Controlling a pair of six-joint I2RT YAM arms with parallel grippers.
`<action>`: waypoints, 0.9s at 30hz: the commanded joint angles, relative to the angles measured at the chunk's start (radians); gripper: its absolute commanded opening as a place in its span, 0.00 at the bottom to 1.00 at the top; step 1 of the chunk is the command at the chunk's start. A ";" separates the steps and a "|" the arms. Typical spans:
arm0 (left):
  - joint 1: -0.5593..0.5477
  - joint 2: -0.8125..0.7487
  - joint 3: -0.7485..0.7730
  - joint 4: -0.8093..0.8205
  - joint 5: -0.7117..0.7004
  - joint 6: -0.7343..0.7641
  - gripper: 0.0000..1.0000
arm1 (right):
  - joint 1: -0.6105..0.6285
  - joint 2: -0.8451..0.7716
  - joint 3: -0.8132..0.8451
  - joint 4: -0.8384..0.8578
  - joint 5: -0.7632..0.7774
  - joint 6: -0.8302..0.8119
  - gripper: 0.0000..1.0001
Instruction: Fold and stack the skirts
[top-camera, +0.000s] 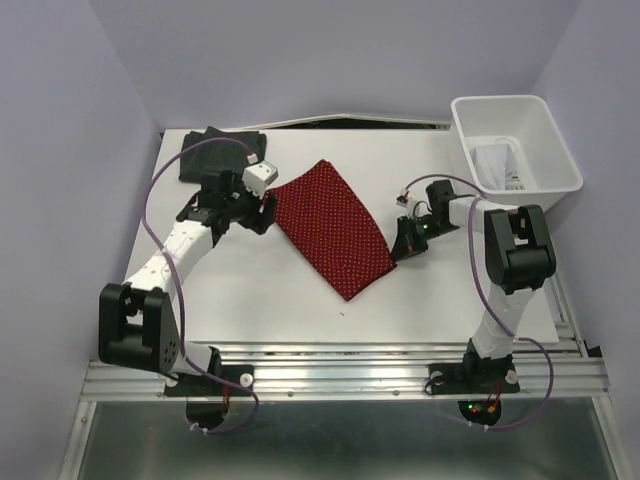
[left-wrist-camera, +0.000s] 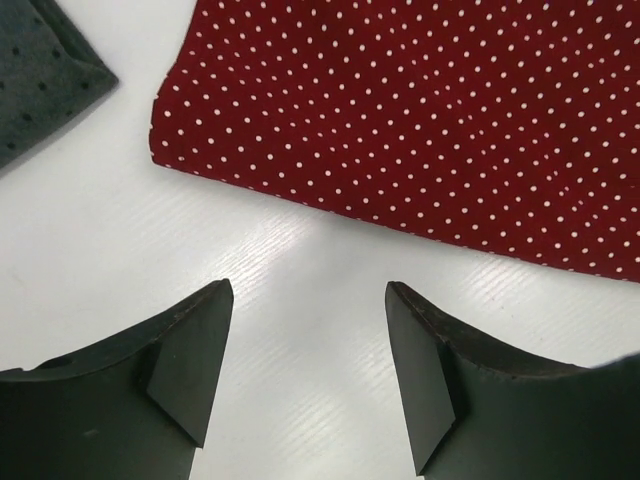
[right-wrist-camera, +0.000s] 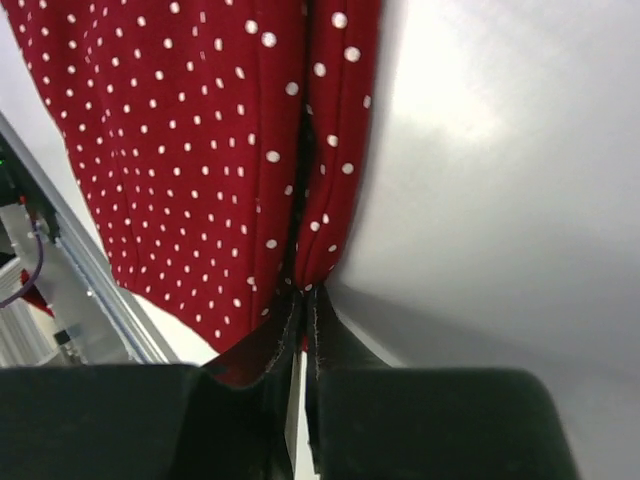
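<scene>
On desk (top-camera: 250, 300), centre: red skirt (top-camera: 330, 228) lying flat, long axis far-left to near-right. Judged soft, light and limp, so it will drape; best taken by edges or corners. Closed right claw (right-wrist-camera: 305, 300) pinches its right edge. Open left claw (left-wrist-camera: 310, 290) sits empty, just beside its left corner.
</scene>
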 joint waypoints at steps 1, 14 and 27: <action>-0.041 -0.149 -0.034 0.073 0.000 0.153 0.77 | 0.040 -0.096 -0.077 -0.027 -0.112 0.015 0.03; -0.509 -0.334 -0.289 0.118 -0.262 0.396 0.85 | 0.262 -0.336 -0.256 0.012 -0.143 0.079 0.06; -0.876 -0.365 -0.435 0.202 -0.486 0.325 0.82 | 0.209 -0.473 -0.101 -0.203 0.071 -0.020 0.59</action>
